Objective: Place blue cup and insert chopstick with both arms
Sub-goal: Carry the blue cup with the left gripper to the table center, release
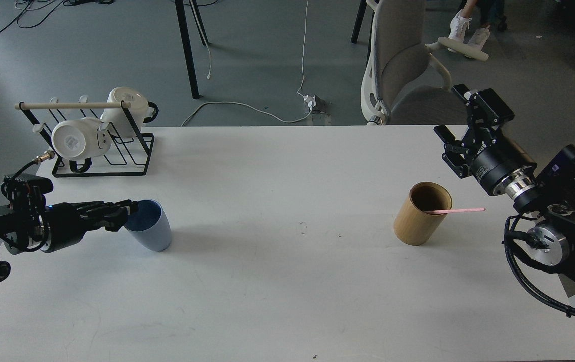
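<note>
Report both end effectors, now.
Left end effector: at the rim of the blue cup; open or shut cannot be told.
Right end effector: open, holding nothing, above and beyond the wooden cup.

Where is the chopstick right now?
In the head view the chopstick is on the table's right side, one end inside the wooden cup, leaning over its rim toward the right, below the right gripper.
</note>
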Robot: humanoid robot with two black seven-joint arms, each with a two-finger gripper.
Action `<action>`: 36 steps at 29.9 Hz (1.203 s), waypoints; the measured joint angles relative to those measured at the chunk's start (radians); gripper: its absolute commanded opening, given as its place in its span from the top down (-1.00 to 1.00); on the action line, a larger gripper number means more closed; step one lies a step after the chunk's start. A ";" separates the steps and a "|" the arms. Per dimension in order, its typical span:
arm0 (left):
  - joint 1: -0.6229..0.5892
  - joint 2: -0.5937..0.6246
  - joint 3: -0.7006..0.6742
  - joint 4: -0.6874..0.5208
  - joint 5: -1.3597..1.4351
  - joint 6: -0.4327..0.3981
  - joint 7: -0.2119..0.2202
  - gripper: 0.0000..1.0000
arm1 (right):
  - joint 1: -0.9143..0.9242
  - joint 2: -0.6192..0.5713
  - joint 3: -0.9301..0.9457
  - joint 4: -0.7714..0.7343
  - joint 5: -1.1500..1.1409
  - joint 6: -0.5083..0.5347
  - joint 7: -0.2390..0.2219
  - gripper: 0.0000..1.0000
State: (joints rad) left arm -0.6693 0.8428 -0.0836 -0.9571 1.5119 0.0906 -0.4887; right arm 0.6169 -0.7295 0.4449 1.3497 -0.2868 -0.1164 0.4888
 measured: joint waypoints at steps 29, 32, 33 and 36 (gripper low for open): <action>-0.423 -0.657 0.359 0.249 -0.003 0.110 0.000 1.00 | 0.000 -0.001 0.135 -0.159 0.023 -0.013 0.000 -0.90; -0.425 -0.717 0.398 0.302 0.002 0.128 0.000 1.00 | 0.000 -0.006 0.138 -0.164 0.023 -0.013 0.000 -0.90; -0.425 -0.730 0.412 0.318 0.006 0.135 0.000 1.00 | 0.000 -0.006 0.138 -0.164 0.023 -0.013 0.000 -0.90; -0.419 -0.765 0.472 0.387 0.020 0.172 0.000 1.00 | -0.001 -0.007 0.138 -0.165 0.023 -0.013 0.000 -0.90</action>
State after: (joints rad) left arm -1.0886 0.0776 0.3880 -0.5697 1.5323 0.2624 -0.4889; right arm 0.6154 -0.7362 0.5829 1.1844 -0.2638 -0.1290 0.4888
